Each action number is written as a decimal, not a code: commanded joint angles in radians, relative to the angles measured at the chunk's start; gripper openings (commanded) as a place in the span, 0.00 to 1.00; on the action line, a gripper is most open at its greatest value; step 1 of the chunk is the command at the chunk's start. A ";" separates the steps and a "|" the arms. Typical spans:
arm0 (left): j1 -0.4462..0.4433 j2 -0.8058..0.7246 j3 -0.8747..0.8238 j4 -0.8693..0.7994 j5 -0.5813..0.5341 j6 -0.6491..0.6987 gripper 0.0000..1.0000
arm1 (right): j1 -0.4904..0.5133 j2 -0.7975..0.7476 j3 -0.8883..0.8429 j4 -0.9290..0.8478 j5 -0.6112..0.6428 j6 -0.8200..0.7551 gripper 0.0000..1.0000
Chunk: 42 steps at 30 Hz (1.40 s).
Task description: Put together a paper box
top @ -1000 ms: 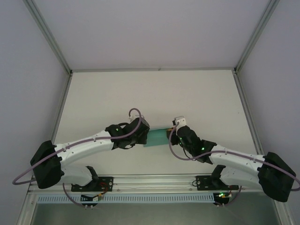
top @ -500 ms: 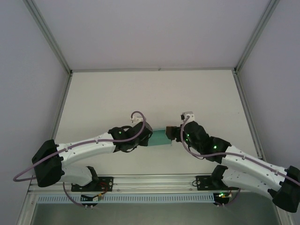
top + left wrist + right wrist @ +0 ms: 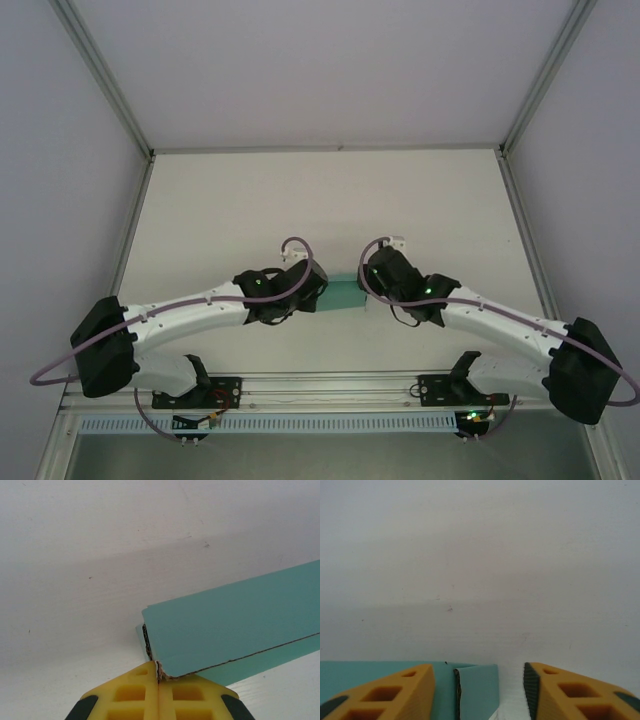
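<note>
Since half a second ago the right arm has swung its wrist in toward the paper box.

From the top external view, the paper box (image 3: 342, 293) lies on the white surface (image 3: 330, 200) between the two wrists, the left claw (image 3: 320, 293) at its left end and the right claw (image 3: 366, 284) at its right end.

In the left wrist view, the left claw (image 3: 158, 676) is pinched closed on the near corner of the teal box (image 3: 235, 622).

In the right wrist view, the right claw (image 3: 479, 672) stands open, the box's end (image 3: 479, 686) between its fingers (image 3: 390, 690), gripping nothing.
</note>
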 commanded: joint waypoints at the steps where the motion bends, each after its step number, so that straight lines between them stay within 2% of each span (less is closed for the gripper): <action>1: -0.007 0.038 0.025 -0.145 0.030 0.048 0.12 | 0.000 0.022 -0.045 0.008 -0.053 0.022 0.45; 4: -0.007 0.021 0.058 -0.188 0.018 0.079 0.26 | 0.000 0.030 -0.072 0.011 -0.059 0.041 0.41; 7: -0.006 -0.006 0.086 -0.240 0.013 0.125 0.45 | -0.001 0.032 -0.099 0.015 -0.055 0.063 0.38; 13: -0.005 -0.069 0.109 -0.312 0.015 0.156 0.67 | 0.000 0.029 -0.145 -0.002 -0.075 0.082 0.35; 14: -0.005 -0.083 0.111 -0.312 0.018 0.152 0.75 | -0.001 0.026 -0.154 0.000 -0.077 0.082 0.35; 15: -0.006 -0.099 0.112 -0.305 0.019 0.145 0.92 | 0.000 0.022 -0.165 0.006 -0.079 0.081 0.35; 16: -0.003 -0.113 0.117 -0.298 0.017 0.136 1.00 | -0.001 0.017 -0.174 0.012 -0.080 0.078 0.35; 20: 0.045 -0.135 0.127 -0.244 0.036 0.086 1.00 | -0.001 -0.007 -0.210 0.059 -0.086 0.050 0.35; 26: 0.171 -0.107 0.061 -0.073 0.225 0.088 0.99 | -0.001 0.006 -0.215 0.086 -0.090 0.018 0.35; 29: 0.212 -0.093 0.004 0.021 0.350 0.107 0.86 | 0.000 0.018 -0.215 0.090 -0.090 0.020 0.35; 32: 0.230 -0.104 -0.073 0.103 0.419 0.086 0.75 | 0.000 0.029 -0.219 0.093 -0.093 0.034 0.35; 33: 0.235 -0.106 -0.094 0.117 0.430 0.075 0.72 | 0.000 0.031 -0.222 0.096 -0.098 0.038 0.35; 37: 0.253 -0.112 -0.189 0.187 0.440 0.037 0.50 | 0.000 0.039 -0.248 0.124 -0.116 0.039 0.35; 42: 0.259 -0.115 -0.307 0.308 0.461 -0.021 0.40 | 0.000 0.056 -0.279 0.159 -0.159 0.036 0.35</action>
